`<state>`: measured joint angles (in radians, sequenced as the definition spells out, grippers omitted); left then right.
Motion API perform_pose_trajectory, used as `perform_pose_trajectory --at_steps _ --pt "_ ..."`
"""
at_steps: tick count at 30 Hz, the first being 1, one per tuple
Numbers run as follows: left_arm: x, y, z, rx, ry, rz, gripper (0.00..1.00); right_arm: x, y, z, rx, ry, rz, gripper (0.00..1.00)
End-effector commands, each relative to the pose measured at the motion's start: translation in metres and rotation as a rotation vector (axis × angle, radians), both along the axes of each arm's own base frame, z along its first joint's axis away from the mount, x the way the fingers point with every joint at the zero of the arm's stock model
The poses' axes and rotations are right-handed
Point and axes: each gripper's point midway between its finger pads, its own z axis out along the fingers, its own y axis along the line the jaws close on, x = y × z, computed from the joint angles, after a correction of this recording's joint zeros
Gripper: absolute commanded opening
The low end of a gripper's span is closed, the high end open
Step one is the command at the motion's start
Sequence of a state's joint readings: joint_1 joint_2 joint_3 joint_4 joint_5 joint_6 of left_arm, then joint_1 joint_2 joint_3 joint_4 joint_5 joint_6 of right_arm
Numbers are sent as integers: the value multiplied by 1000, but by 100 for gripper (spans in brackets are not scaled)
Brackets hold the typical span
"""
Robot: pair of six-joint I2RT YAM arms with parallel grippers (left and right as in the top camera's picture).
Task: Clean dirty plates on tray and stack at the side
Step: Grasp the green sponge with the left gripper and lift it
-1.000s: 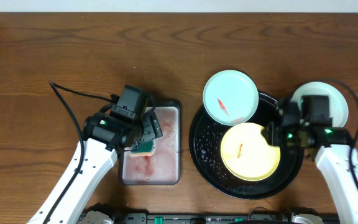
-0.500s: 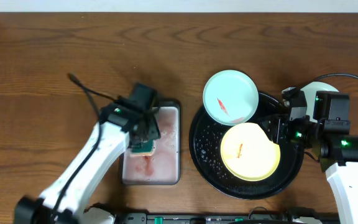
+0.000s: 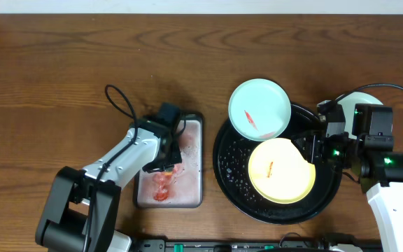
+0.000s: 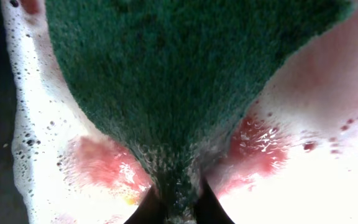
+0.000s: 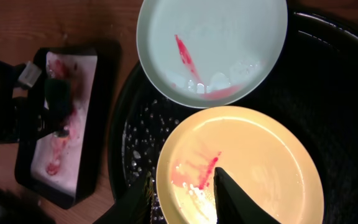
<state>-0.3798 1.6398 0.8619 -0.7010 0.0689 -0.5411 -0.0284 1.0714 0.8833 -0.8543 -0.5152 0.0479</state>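
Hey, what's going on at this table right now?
Two robot arms are washing plates. The left gripper is shut on a teal sponge, holding it in the pink suds of the grey pan. The right gripper is open and hovers over the edge of the yellow plate, which lies in the black tray with a red smear on it. A mint plate, also smeared red, rests across the tray's rim. Another pale plate sits off the tray beside the right arm.
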Motion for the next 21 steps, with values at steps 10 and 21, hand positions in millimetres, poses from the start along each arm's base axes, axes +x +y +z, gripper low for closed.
perform_pose_trajectory --at_steps 10,21 --pt "5 -2 50 -36 -134 -111 60 2 -4 0 -34 -8 -14 28" --pt "23 8 4 49 -165 -97 29 2 -4 -1 -33 -2 -21 28"
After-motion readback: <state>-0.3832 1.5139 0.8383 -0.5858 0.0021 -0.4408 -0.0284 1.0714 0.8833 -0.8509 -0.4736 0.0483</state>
